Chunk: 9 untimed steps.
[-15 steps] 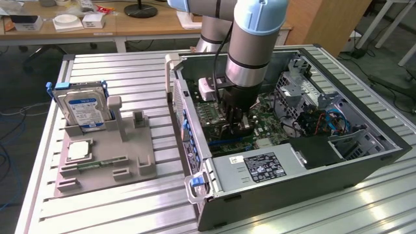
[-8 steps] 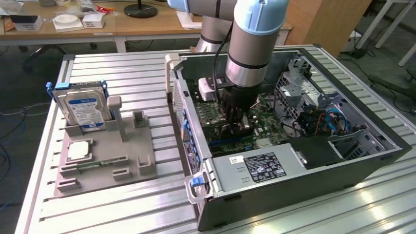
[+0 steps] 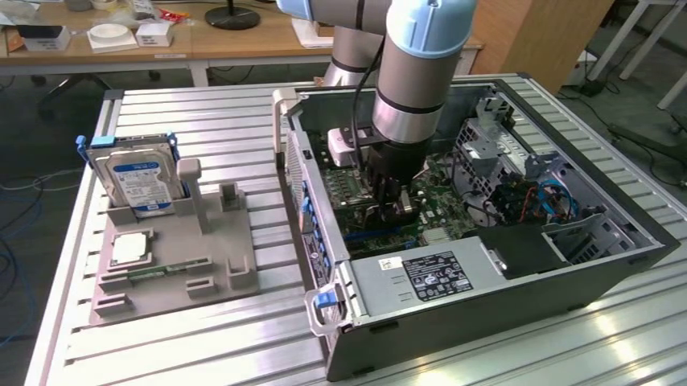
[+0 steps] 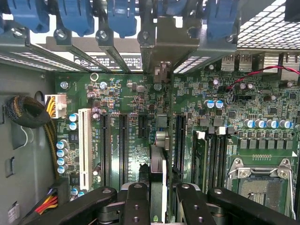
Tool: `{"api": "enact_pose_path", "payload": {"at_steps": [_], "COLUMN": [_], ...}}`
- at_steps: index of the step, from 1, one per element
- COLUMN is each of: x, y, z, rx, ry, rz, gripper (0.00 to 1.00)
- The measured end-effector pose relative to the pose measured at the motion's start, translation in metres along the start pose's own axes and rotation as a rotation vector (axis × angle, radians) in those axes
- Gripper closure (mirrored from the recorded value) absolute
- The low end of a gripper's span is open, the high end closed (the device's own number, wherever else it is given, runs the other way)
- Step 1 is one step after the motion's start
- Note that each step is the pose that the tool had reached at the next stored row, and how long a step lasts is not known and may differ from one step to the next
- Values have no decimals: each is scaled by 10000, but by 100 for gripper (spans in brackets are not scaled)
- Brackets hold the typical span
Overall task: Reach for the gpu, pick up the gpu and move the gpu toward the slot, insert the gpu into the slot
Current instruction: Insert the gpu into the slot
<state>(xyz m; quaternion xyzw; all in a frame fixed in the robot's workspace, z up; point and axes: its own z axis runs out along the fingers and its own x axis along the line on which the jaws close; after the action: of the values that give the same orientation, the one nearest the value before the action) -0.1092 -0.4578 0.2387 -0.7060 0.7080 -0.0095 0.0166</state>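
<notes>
**benchbuilder:** Where are we at? The grey-and-blue robot arm (image 3: 413,72) is reaching straight down into the open black computer case (image 3: 504,297) lying on its side on the ribbed aluminium table (image 3: 193,354), which makes sense, since laid flat like that the green motherboard (image 4: 126,108) faces up and the slots can be hit from above.

**slotwatcher:** Yep, and in the wrist view we've got the gpu (image 4: 158,183), the thin card, seen edge-on, pinched between the black two-fingered gripper (image 4: 157,206). The fingers (image 4: 136,206) are closed in on either side of it, so it hangs vertical with its long edge running the same way as the black expansion slots (image 4: 123,147).

**benchbuilder:** Is it seated yet?

**slotwatcher:** We can't tell if the edge is touching a slot. It sits between the slot rows, metal bracket end (image 4: 161,47) pointed at the rear openings with the blue plastic latches (image 4: 75,16), which we'd guess is why it's held that way round.

**benchbuilder:** And the grey parts holder (image 3: 177,257) on the exterior view's left?

**slotwatcher:** Has the silver blue-labelled hard drive (image 3: 140,181) standing upright in it and the small green memory stick (image 3: 166,271) lying flat. Well apart from the gripper.
</notes>
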Motion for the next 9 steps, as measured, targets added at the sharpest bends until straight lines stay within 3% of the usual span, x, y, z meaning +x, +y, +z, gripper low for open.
{"api": "enact_pose_path", "payload": {"at_steps": [9], "x": [-9], "y": [1], "z": [3], "rx": [0], "ry": [1], "rz": [0], "gripper": [73]}}
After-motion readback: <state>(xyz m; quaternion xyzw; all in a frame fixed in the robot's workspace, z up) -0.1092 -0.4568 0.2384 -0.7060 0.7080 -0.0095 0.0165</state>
